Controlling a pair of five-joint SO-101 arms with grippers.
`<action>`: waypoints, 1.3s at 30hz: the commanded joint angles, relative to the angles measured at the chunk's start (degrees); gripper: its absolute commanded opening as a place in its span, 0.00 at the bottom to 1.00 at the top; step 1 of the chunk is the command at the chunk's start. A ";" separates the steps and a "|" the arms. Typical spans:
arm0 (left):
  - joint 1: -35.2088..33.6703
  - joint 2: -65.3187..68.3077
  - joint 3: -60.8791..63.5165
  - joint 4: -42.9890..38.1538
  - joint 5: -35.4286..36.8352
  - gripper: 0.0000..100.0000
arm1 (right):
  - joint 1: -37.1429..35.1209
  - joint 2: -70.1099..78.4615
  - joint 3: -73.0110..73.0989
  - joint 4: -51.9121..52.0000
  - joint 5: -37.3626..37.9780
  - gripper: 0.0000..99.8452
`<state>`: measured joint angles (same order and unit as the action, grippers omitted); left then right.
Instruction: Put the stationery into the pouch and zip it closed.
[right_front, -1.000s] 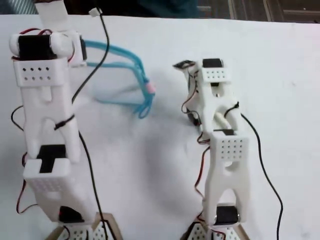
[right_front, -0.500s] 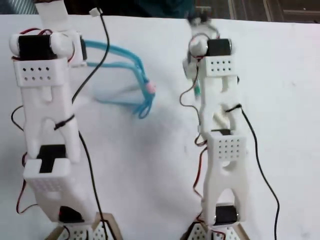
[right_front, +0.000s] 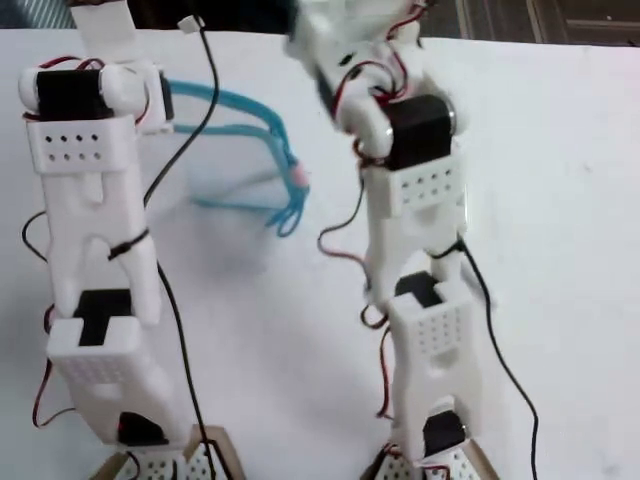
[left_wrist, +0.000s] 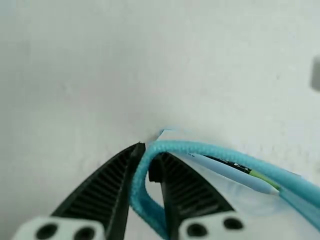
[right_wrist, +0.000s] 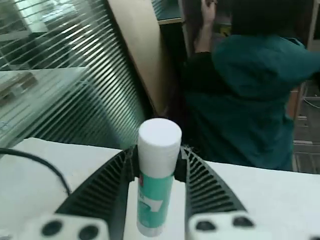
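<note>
At the left, the left arm's black-fingered gripper (left_wrist: 148, 150) is nearly closed, pinching the woven light-blue trim of the clear plastic pouch (left_wrist: 215, 157) at its far-left corner. A slim pen-like item seems to lie inside, under that trim, though it is too small to tell for sure.

In the high view the clear plastic pouch (right_front: 240, 104) lies flat on the white table (right_front: 560, 200). Its long axis runs from the left gripper rightward to the small pink zip pull (right_front: 299, 176), which sits between the two arms. The blue trim shows as two separate lines that meet near that pull, so the mouth looks unzipped, but I cannot tell how wide it gapes.

At the right, the right arm's gripper (right_wrist: 159, 150) is raised off the table and open only as wide as the white-capped, green-labelled glue stick (right_wrist: 157, 170) it clamps. The stick stands across the fingers, with its cap between their tips and its green body hanging below them.

The coming move likely turns on this: the pouch's pull end lies to the left of and below the held stick. The right arm is the nearer one to that end, and the stick's axis would have to turn toward the pouch's length to slide in.
</note>
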<state>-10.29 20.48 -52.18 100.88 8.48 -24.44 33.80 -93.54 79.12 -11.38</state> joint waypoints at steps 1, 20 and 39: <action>-0.09 0.18 0.04 0.18 0.44 0.02 | -4.00 -5.41 -2.02 2.51 -0.53 0.02; -0.09 0.18 0.04 0.18 0.44 0.02 | -9.27 -11.47 -2.11 21.41 -0.26 0.02; -0.18 0.18 0.04 0.09 0.44 0.02 | -4.18 -42.42 52.04 4.00 -2.55 0.02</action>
<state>-10.29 20.48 -52.18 100.88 8.48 -28.40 -6.11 -46.51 92.57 -11.65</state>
